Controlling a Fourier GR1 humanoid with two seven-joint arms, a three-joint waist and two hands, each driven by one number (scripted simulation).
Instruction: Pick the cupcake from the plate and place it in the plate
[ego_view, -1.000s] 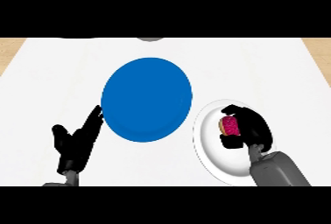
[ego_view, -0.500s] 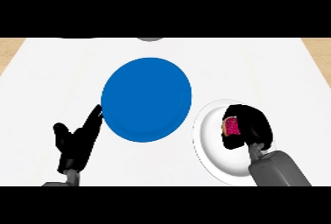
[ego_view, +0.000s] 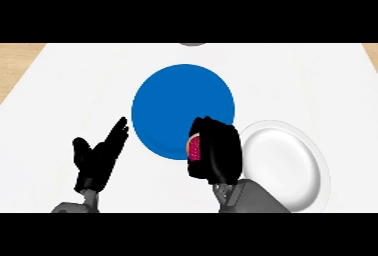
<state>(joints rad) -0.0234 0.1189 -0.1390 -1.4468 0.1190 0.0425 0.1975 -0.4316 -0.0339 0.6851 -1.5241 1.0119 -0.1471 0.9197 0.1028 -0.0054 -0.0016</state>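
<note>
Now, right hand (ego_view: 218, 155): black fingers and thumb curled round the pink-frosted cupcake (ego_view: 195, 148), with the grey forearm coming in from the lower edge of the head view.
Where the cupcake is: inside that grasp, showing only as a pink sliver at the hand's left side; it is off the round white plate (ego_view: 288, 160) and sits over the lower right rim of the round blue plate (ego_view: 177, 100).
How it should handle: probably light and soft, with frosting that smears and a crumb that crushes. The sides of the base are the better place to hold, leaving the top alone. Which part the fingers actually bear on cannot be told, as the hand hides it.
Step in hand: the carry between plates looks nearly done. What seems left is to move further over the blue middle, lower, and let go with the cake upright.
Plates: the blue one lies at the centre, the white one just beside it at the lower right. Whether their rims touch is hidden by the hand.
Left hand (ego_view: 96, 160): open, fingers up, resting at the lower left, apart from both plates.
Surface: a white counter top (ego_view: 81, 85), flat and plain.
Room: a wood-coloured strip (ego_view: 16, 65) shows past the counter's left edge, and a small grey shape (ego_view: 193, 44) at the far edge is too cropped to name.
</note>
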